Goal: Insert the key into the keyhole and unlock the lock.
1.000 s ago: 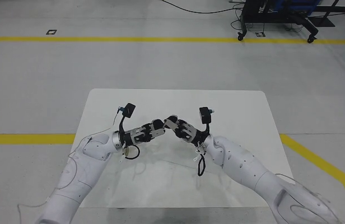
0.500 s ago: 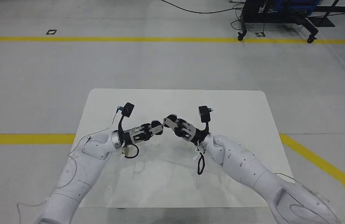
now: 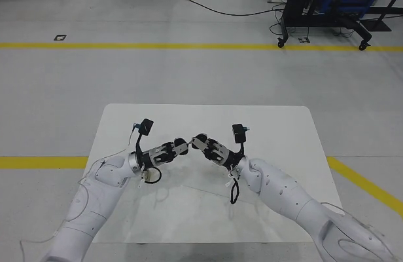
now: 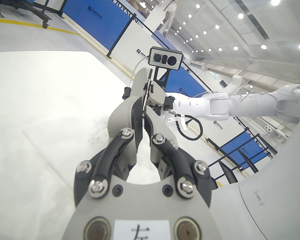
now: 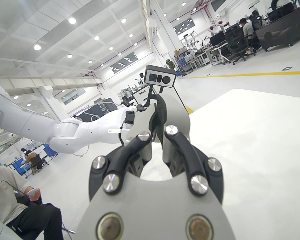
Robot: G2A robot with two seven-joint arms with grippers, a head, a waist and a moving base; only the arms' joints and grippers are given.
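My two arms meet tip to tip in the air above the white bench point(image 3: 273, 196). The fingers of my left end effector point(image 4: 141, 104) are pressed together. So are the fingers of my right end effector point(image 5: 158, 104). What each one pinches is hidden by the fingers. Right where the two tips meet, a thin metal bit point(image 4: 147, 92) shows. I think it is part of the key or the lock, but I cannot tell which. I cannot see the keyhole at all.

I think the step now is to slide the key in. To do it well, I should squeeze hard on both sides so nothing slips or spins. I should point the key straight at the hole, not tilted up, down or sideways. Then I should push slowly, in tiny moves. If it jams, I should back off a little, line it up again and try once more, not shove. I should turn only when the key is all the way in. The turn should come from one wrist while the other arm holds the lock steady. If I turn too early, the key could bend or pop out and drop onto the bench.
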